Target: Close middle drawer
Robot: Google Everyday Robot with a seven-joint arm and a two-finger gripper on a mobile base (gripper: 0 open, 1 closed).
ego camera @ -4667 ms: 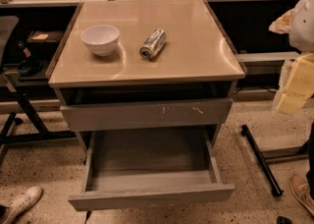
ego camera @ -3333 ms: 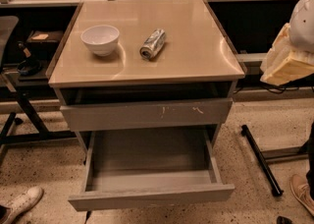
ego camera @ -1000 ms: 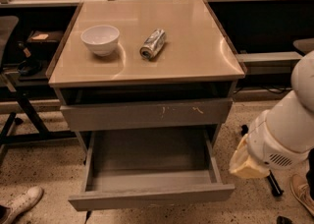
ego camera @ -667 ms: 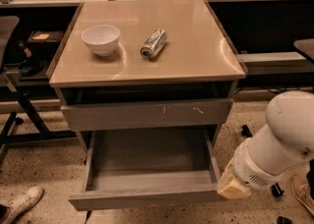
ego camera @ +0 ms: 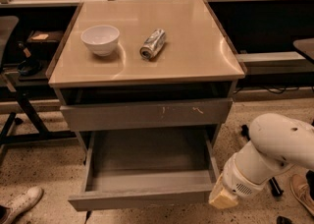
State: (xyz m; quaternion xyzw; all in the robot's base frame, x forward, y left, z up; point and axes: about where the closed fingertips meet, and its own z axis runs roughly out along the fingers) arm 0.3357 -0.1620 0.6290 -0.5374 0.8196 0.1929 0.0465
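Middle drawer [ego camera: 147, 169], where is it?
— Pulled well out of the cabinet [ego camera: 147, 73], under the scratched drawer front [ego camera: 147, 114]. My gripper [ego camera: 223, 199] hangs low, just beside its front right corner; I cannot tell whether they touch.
— Is the gripper apart or together?
— I cannot tell. Only a pale stub shows below my white arm [ego camera: 274, 144], which the right edge cuts off.

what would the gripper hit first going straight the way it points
Probably the floor in front of the open middle drawer, at its right end: the gripper sits low right beside that corner, aimed down-left. Depth is unclear; it could miss it.
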